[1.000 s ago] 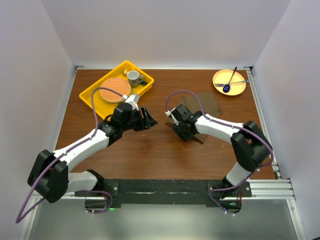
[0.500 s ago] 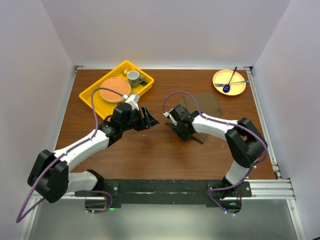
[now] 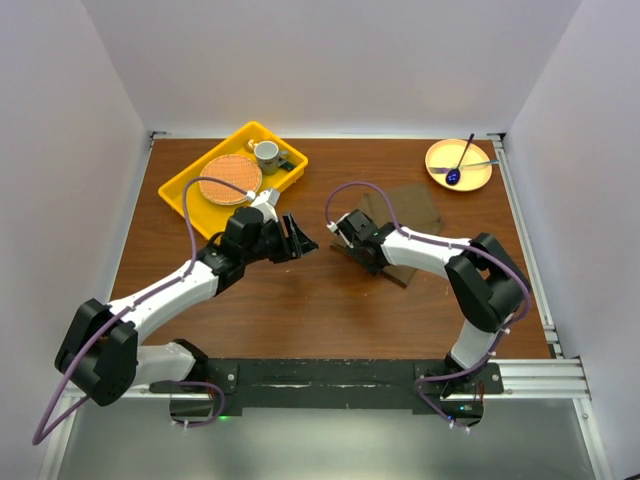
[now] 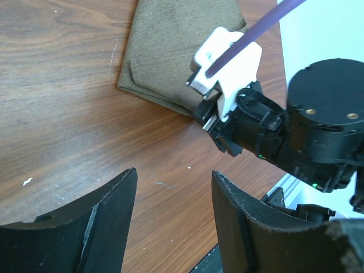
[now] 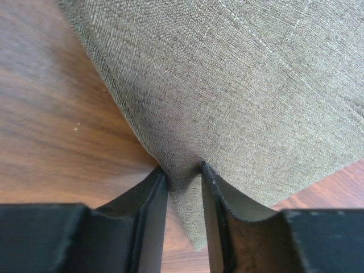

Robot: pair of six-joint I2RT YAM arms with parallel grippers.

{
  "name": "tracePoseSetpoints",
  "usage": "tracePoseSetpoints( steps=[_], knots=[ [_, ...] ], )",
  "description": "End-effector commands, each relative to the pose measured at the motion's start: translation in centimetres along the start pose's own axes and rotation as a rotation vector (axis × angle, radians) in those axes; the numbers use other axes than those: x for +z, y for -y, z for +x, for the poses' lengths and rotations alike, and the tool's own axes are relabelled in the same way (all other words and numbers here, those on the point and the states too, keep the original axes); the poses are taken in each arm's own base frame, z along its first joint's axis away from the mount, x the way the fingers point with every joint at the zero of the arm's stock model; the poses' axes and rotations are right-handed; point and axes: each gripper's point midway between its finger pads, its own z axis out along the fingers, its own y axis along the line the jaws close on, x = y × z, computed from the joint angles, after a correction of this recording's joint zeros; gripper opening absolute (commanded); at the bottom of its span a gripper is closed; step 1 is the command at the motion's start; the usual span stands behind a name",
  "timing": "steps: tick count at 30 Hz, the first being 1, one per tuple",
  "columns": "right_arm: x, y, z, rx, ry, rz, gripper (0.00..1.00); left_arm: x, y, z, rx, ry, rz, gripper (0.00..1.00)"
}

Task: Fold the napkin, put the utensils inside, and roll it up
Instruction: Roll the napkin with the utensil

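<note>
The olive-brown napkin [image 3: 415, 210] lies flat on the tabletop [image 3: 300, 300], right of centre and nearer than the yellow plate [image 3: 478, 178] that holds a dark blue spoon [image 3: 455, 175]. The right pincer [image 5: 183, 170] is closed on a pinch of the cloth at the napkin's left edge, and the fabric fans out from between its two fingers. The left pincer [image 4: 173, 173] hangs just to the left of it with its fingers spread apart and nothing between them. At the far left a yellow tray [image 3: 180, 190] carries a round woven mat [image 3: 228, 180] and a cup [image 3: 266, 154].
</note>
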Motion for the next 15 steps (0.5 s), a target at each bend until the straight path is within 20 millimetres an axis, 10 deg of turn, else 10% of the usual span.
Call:
tracePoseSetpoints(
  steps=[1, 8, 15],
  knots=[
    [0.5, 0.5, -0.4, -0.022, -0.004, 0.046, 0.26, -0.3, 1.3, -0.8, 0.003, 0.033, 0.057, 0.6],
    [1.0, -2.4, 0.1, -0.008, -0.03, -0.054, 0.0, -0.2, 0.6, 0.0, -0.016, 0.012, 0.045, 0.64],
    [-0.3, -5.4, -0.8, 0.117, -0.005, -0.141, 0.0, -1.1, -3.4, -0.3, -0.122, 0.023, 0.028, 0.68]
  ],
)
